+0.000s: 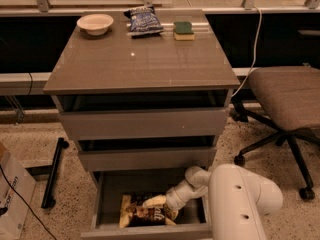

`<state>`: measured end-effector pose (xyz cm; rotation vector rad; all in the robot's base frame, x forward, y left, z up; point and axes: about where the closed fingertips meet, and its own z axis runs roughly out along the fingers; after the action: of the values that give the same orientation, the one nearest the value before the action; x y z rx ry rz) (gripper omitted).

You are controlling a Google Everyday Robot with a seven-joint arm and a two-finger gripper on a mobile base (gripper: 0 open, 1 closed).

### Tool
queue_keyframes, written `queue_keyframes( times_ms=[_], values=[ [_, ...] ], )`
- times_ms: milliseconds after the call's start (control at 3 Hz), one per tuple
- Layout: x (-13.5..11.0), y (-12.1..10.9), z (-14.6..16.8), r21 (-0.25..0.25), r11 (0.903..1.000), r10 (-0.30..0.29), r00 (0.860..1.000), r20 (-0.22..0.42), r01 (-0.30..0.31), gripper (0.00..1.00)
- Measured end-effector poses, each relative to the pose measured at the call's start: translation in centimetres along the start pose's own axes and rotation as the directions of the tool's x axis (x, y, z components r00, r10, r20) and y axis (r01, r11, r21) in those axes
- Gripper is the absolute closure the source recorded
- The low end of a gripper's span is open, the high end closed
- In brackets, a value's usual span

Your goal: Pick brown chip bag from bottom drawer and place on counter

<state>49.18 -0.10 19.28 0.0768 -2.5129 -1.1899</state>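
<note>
Gripper at brown chip bag inside bottom drawer — gripper open, not gripping

gripper in bottom drawer, middle drawer front above

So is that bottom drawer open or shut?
Open: the bottom drawer is pulled out, brown chip bag lying inside, gripper at its upper edge.

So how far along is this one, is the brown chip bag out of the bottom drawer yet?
Done: the bottom drawer is pulled open. In hand: the gripper is down inside it, at the upper edge of the brown chip bag; it is open and has no grip yet. Left: lifting the bag out and setting it on the counter.
</note>
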Motion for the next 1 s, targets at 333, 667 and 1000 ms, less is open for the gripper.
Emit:
queue_keyframes(
  times_ms=[333, 667, 1000],
  values=[
    [0.27, -2.09, 1.07, 0.004, 0.9979, 0.064, 0.998, -0.003, -0.064, 0.0],
    [0.31, -2.77, 1.12, 0.035, 0.9953, 0.09, 0.996, 0.007, -0.09, 0.18],
    [0.22, -2.95, 1.12, 0.056, 0.9929, 0.104, 0.994, 0.016, -0.105, 0.42]
  ],
)
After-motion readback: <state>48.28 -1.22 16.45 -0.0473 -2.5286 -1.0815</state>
